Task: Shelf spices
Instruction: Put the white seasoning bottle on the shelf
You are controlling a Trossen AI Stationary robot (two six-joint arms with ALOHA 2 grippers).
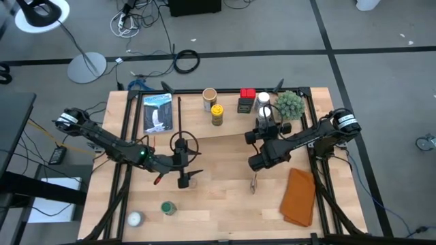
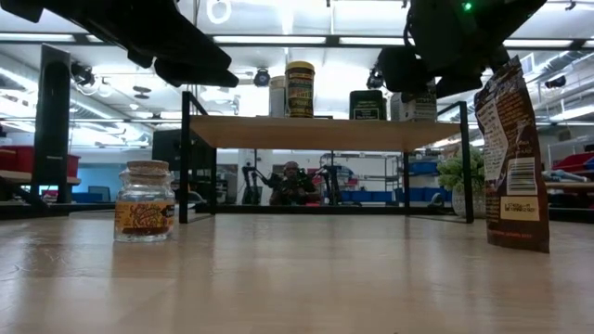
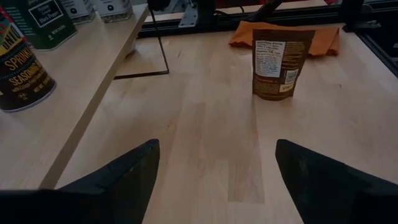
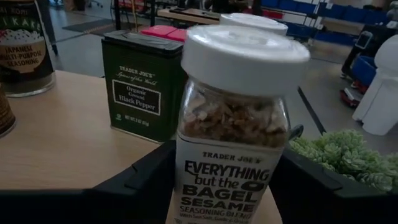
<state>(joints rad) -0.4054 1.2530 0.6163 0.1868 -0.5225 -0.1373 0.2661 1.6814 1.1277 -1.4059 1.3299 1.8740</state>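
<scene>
My right gripper [image 1: 264, 122] is over the right part of the shelf [image 1: 184, 116], closing on a clear "Everything but the Bagel" spice jar [image 4: 239, 124] with a white lid. A dark green pepper tin [image 4: 142, 84], red tins [image 1: 248, 94], a white-lidded jar [image 1: 263, 99], a tan jar [image 1: 210, 99] and a yellow jar [image 1: 216, 114] stand on the plank. My left gripper [image 1: 191, 175] is open and empty above the tabletop, in front of the shelf. A brown pouch [image 3: 273, 59] stands upright on the table. Two small jars [image 1: 168, 207] [image 1: 134, 218] stand near the front left. My right gripper has the jar's lower body [image 4: 186, 186] between its two fingers, one on each side at the label. The fingers come level from the table's near side. The jar stands upright at the plank's height; its bottom is out of the frame, so whether it rests there cannot be told.
A green fuzzy plant [image 1: 289, 103] stands just right of the bagel spice jar. An orange-brown cloth [image 1: 298, 197] lies at the near right. A printed card [image 1: 157, 112] lies on the table left of the shelf. Black frame rails [image 1: 126, 136] run along both table sides.
</scene>
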